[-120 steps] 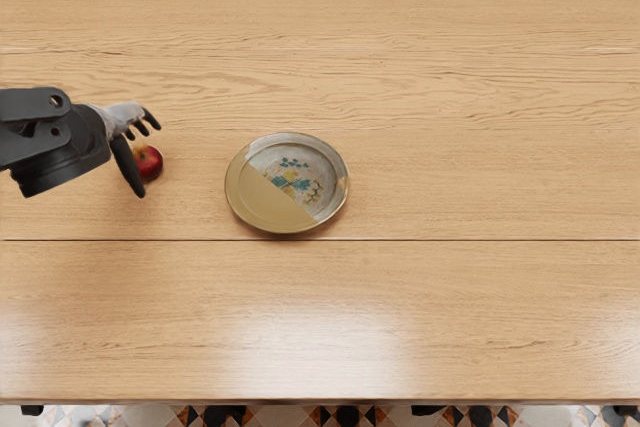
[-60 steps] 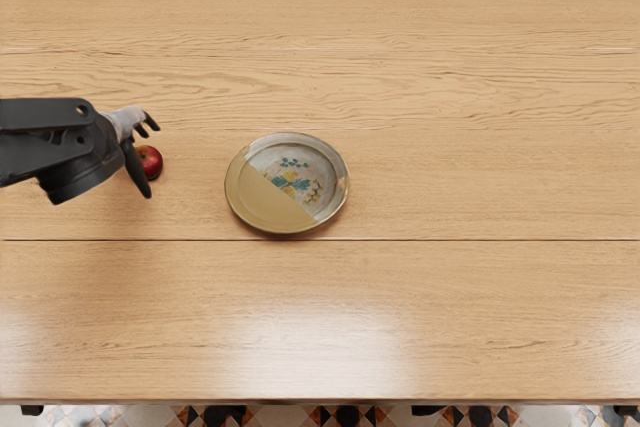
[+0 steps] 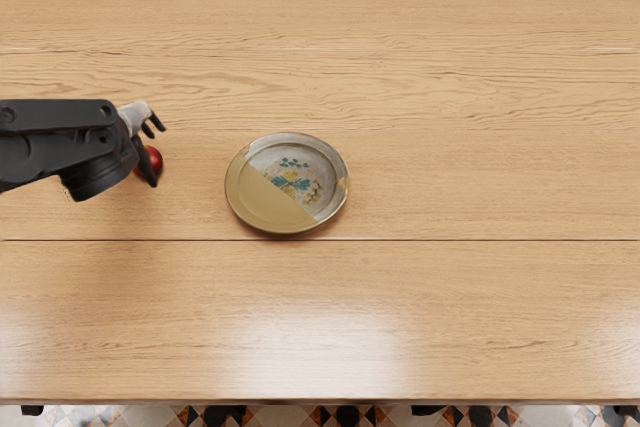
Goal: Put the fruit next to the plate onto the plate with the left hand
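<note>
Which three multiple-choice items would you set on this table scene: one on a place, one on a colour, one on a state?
1. Where does the fruit lie?
A. On the plate
B. At the far right end of the table
C. On the table, left of the plate, at the left hand

2. What colour is the fruit?
A. Red
B. Green
C. Blue

3. In what state is the plate?
A. It carries the fruit
B. It lies upright with no fruit on it
C. It is overturned

Answers:
1 C: the fruit shows on the wood beside the hand, apart from the plate.
2 A: its visible side is red.
3 B: the painted inside faces up, and only the pattern shows in it.
</note>
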Action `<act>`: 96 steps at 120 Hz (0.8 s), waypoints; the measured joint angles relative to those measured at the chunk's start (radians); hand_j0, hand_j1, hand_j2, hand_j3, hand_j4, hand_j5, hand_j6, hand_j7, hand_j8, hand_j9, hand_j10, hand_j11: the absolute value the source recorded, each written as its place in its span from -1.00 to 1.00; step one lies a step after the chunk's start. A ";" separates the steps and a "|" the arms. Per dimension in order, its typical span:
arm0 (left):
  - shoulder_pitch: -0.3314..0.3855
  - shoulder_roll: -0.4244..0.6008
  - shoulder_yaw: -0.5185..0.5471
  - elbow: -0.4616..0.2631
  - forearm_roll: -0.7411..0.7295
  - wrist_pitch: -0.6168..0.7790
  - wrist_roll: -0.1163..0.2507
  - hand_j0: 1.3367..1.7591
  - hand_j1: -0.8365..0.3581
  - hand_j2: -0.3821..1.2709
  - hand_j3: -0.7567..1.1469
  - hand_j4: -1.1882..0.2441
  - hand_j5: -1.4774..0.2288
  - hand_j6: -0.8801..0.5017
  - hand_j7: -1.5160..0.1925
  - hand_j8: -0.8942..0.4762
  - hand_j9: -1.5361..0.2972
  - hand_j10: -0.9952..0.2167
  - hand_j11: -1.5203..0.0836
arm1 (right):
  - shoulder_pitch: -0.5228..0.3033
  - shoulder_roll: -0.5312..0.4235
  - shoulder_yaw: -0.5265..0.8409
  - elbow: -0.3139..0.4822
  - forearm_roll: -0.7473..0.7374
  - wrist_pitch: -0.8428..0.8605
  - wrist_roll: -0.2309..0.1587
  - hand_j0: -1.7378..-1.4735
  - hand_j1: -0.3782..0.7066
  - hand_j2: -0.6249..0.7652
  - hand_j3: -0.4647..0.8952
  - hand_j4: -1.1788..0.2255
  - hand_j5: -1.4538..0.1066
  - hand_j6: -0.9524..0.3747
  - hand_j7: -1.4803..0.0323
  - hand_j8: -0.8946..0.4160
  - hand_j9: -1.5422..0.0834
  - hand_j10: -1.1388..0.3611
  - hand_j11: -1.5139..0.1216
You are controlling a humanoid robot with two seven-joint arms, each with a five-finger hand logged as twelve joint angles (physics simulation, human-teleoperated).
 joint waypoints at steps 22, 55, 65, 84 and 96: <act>0.020 -0.009 0.006 0.037 0.000 0.000 0.000 0.52 0.28 -0.45 -0.20 0.17 0.20 -0.24 0.24 -0.21 0.18 0.06 0.33 | 0.000 0.000 0.000 0.000 0.000 0.000 0.000 -0.40 -0.90 -0.11 -0.32 0.65 0.83 0.40 0.92 0.33 0.86 0.49 0.82; 0.026 -0.058 0.007 0.066 0.000 0.000 0.000 0.52 0.27 -0.45 -0.20 0.16 0.19 -0.25 0.23 -0.22 0.17 0.05 0.31 | 0.000 0.000 0.000 0.000 0.000 0.000 0.000 -0.40 -0.90 -0.11 -0.32 0.65 0.83 0.40 0.92 0.33 0.86 0.49 0.82; 0.030 -0.061 0.007 0.080 0.000 -0.001 0.000 0.52 0.26 -0.45 -0.20 0.15 0.18 -0.25 0.23 -0.22 0.16 0.04 0.31 | 0.000 0.000 -0.001 0.000 0.000 0.000 0.000 -0.40 -0.90 -0.11 -0.32 0.65 0.83 0.40 0.92 0.33 0.86 0.49 0.82; 0.038 -0.061 0.007 0.089 0.000 -0.003 0.000 0.52 0.18 -0.44 -0.20 0.10 0.12 -0.31 0.17 -0.28 0.11 -0.02 0.25 | 0.000 0.000 -0.001 0.000 0.000 0.000 0.000 -0.40 -0.90 -0.11 -0.32 0.65 0.83 0.40 0.92 0.33 0.86 0.49 0.82; 0.042 -0.061 0.008 0.091 0.000 -0.003 0.000 0.52 0.13 -0.43 -0.20 0.06 0.08 -0.35 0.12 -0.32 0.07 -0.06 0.20 | 0.000 0.000 -0.001 0.000 0.000 0.000 0.000 -0.40 -0.90 -0.11 -0.32 0.65 0.83 0.40 0.92 0.33 0.86 0.49 0.82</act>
